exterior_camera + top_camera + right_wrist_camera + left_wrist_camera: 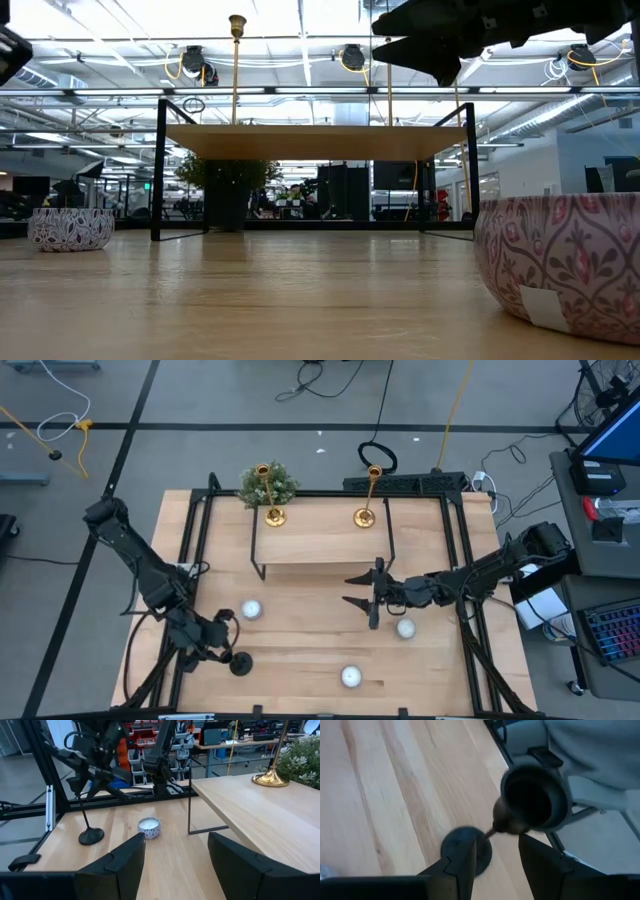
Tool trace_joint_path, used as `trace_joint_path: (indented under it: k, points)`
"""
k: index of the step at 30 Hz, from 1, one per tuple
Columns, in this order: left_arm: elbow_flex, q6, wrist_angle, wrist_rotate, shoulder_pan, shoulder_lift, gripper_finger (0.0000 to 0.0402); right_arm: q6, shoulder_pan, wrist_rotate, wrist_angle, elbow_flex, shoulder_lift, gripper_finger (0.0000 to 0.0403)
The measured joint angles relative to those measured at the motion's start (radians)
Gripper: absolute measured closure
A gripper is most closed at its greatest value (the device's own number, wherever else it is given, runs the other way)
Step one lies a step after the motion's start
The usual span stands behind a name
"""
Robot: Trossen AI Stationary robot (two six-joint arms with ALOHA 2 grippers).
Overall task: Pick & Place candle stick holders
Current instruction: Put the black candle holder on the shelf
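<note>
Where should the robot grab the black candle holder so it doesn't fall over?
Best on the thin stem of the black candle holder. It stands upright on the table on a round base, so a gripper probably should come level from the side and pinch the stem, not the wide cup or flat base. The left gripper is already beside that stem, fingers apart.

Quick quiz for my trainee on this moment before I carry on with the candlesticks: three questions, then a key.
1. True or false: the black candlestick stands on the raised shelf.
2. How many gold candlesticks stand on that shelf?
3. The right gripper is: A) open and empty above the table; B) shut on a gold candlestick; C) out of view.
Key: 1 false, it stands on the table at the left gripper; 2 two; 3 A.
</note>
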Motion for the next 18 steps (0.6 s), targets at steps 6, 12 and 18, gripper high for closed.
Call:
trace_joint_path:
  k: [6,12,18]
  points:
    - [0.000,0.105,0.101,-0.009,0.000,0.000,0.0250,0.000,0.000,0.000,0.001,0.000,0.000,0.0190]
    - [0.000,0.163,0.127,-0.047,0.000,0.000,0.0250,0.000,0.000,0.000,0.001,0.000,0.000,0.0190]
    - [0.000,0.164,0.126,-0.058,0.001,0.000,0.0250,-0.001,0.000,0.000,0.000,0.000,0.000,0.0190]
